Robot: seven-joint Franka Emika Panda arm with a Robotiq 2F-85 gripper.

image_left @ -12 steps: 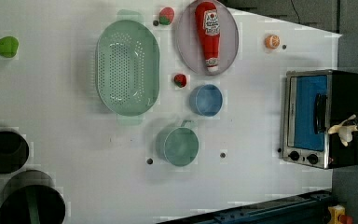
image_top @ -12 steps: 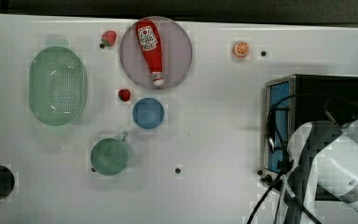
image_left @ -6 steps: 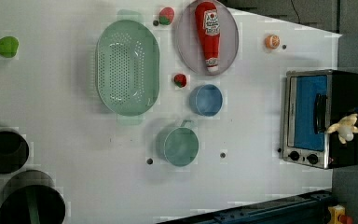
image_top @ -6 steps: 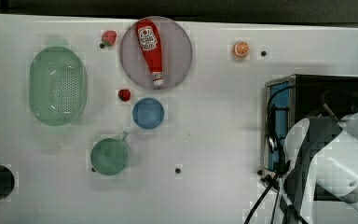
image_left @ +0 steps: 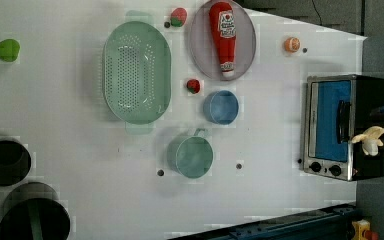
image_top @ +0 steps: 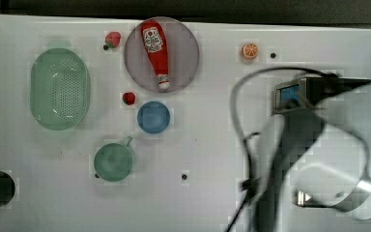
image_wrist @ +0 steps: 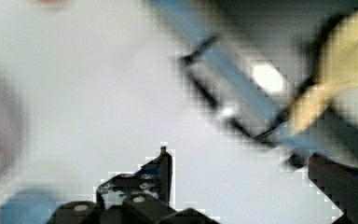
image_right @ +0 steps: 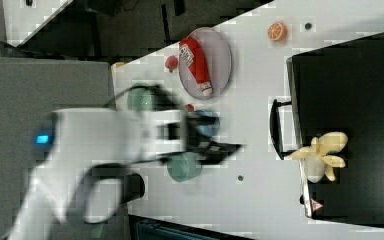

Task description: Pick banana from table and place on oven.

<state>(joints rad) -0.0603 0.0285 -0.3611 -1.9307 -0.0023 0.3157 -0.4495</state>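
the white table (image_left: 80,190) carries everything, and the blurred white arm (image_right: 105,145) hangs over it in the right view. the oven (image_left: 342,125) stands at the left view's right edge, its blue glass door facing the rest of the table. the green colander (image_left: 136,72) lies near the grey plate (image_left: 200,45), which holds a red ketchup bottle (image_left: 222,35). a green mug (image_left: 190,156) sits just below a blue bowl (image_left: 221,106) in the left view. the pincer (image_wrist: 256,186) is spread wide and holds nothing — its dark fingers (image_wrist: 161,170) stand well apart. the banana (image_right: 322,152) rests on the oven's black top, near the front edge above the door handle, clear of the pincer. an orange slice (image_left: 292,44) lies near the oven.
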